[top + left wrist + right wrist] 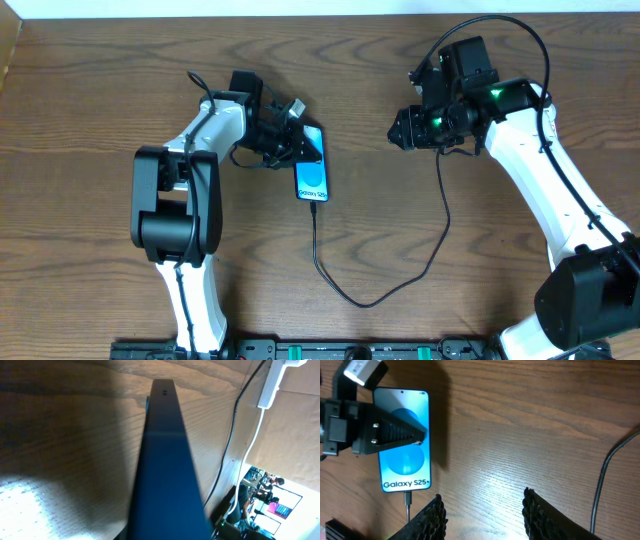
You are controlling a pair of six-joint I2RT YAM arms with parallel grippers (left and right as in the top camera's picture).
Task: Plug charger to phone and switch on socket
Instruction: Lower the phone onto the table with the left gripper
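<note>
Brown wood is all I see under both arms; it is the table. My right claw is wide open, with nothing between its two bumpy black fingers. It hangs over bare wood, out toward the right edge of the table, apart from the phone.

My left claw is on the top half of the phone. One black finger lies across the blue screen and covers part of the round shape. I cannot tell if this claw is squeezing the phone or only resting on it. In the left wrist view a long dark blue bar fills the middle, too close to make out.

The phone lies flat near the middle of the table, a little toward the far edge. Its screen says "Galaxy S25+" at the bottom.

The charger is a thin black line. Its small plug tip touches the bottom end of the phone. From there the cable runs toward the near edge, bends around, and goes back up under my right arm.

The socket shows best in the left wrist view, in the top right corner. It is white, with a white cord hanging from it. I cannot tell what it rests on.
</note>
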